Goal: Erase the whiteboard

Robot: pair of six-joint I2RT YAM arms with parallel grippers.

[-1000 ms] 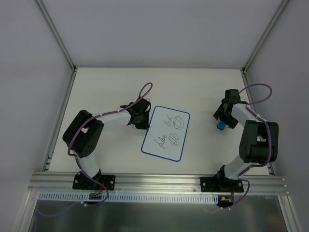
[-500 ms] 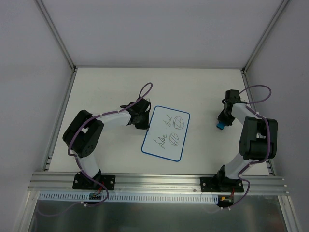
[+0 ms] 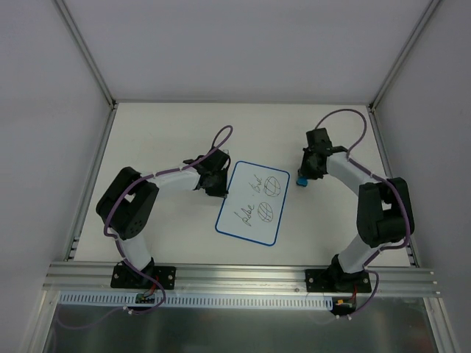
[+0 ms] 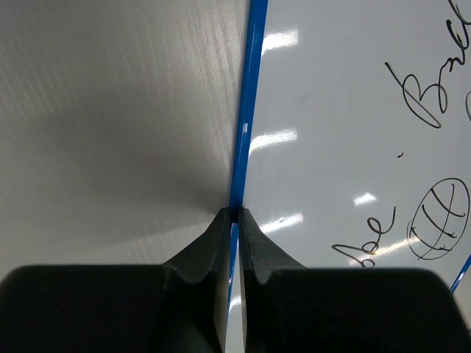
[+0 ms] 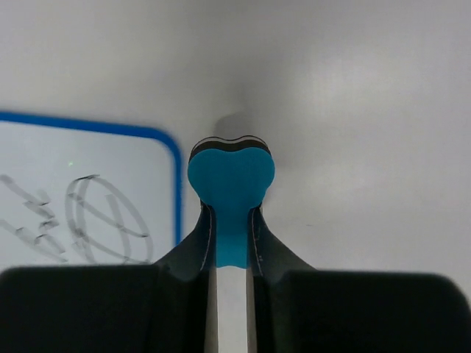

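White whiteboard [image 3: 252, 202] with blue border, black scribbles and hatched circles; blue eraser [image 5: 230, 176].

Finding: the site is presenting as a robotics laboratory test cell. Plain grey panels [image 3: 243, 44] are enclosing a white table [image 3: 162, 132] at 9, 12 and 3 o'clock, with aluminium posts [image 3: 85, 51] rising at 11 and 1 o'clock. An extruded aluminium rail [image 3: 243, 273] is running along 6 o'clock, carrying the left arm base [image 3: 143, 276] and right arm base [image 3: 337, 279], both bolted down, beside a slotted cable duct [image 3: 243, 300].
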